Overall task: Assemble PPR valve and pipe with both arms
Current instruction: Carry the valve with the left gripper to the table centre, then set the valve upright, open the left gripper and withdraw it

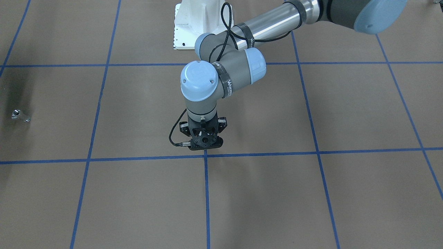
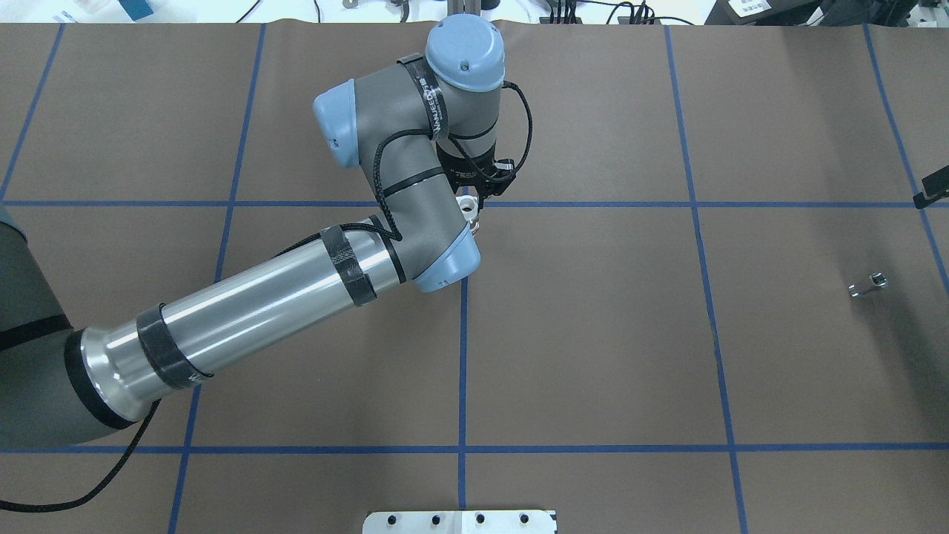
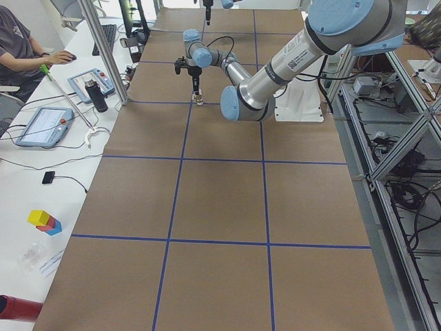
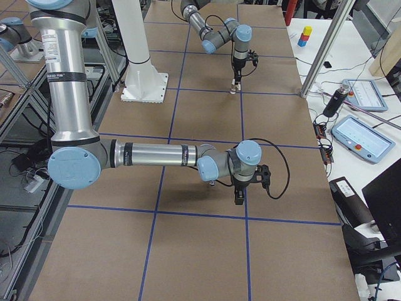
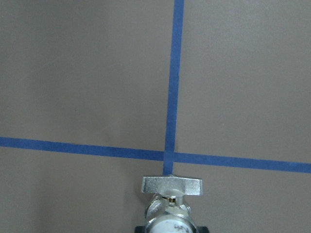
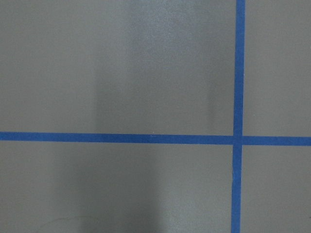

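The brown table, gridded in blue tape, has open room on every side of its centre crossing. The left arm slants in from its corner, with its wrist turned straight down at that crossing. The right arm lies low and level. The right gripper points down, but its finger spread cannot be told. The left gripper is releasing the PPR valve upright, white end up. The pipe lies alone near the right gripper, well apart from the valve.
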You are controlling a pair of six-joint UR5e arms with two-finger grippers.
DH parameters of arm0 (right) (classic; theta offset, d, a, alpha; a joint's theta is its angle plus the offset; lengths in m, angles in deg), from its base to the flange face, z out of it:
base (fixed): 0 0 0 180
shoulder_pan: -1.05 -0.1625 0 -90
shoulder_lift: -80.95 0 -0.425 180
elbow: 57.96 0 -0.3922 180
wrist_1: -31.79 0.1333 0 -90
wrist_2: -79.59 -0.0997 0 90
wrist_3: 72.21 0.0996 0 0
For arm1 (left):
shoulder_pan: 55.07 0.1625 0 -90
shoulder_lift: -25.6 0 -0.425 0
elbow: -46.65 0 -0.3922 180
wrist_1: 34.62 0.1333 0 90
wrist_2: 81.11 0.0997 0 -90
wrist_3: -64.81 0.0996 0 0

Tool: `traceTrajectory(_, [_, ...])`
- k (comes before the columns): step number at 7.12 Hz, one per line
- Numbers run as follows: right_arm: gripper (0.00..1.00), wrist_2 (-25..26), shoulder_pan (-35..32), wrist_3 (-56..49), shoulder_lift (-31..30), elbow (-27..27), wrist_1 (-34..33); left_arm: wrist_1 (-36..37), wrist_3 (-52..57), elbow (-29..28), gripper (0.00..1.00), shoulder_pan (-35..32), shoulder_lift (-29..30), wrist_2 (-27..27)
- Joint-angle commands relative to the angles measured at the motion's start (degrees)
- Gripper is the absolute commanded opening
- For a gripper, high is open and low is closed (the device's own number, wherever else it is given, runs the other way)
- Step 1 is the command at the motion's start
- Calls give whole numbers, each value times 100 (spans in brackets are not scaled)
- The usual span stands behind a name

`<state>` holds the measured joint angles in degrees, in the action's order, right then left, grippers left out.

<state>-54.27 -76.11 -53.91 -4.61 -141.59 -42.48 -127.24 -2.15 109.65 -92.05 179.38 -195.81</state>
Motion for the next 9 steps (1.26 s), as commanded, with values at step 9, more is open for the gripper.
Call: traceTrajectory(9, [100, 601, 1472, 1963, -1337, -1630, 1459, 781, 2314, 5239, 100, -1404, -4784, -891])
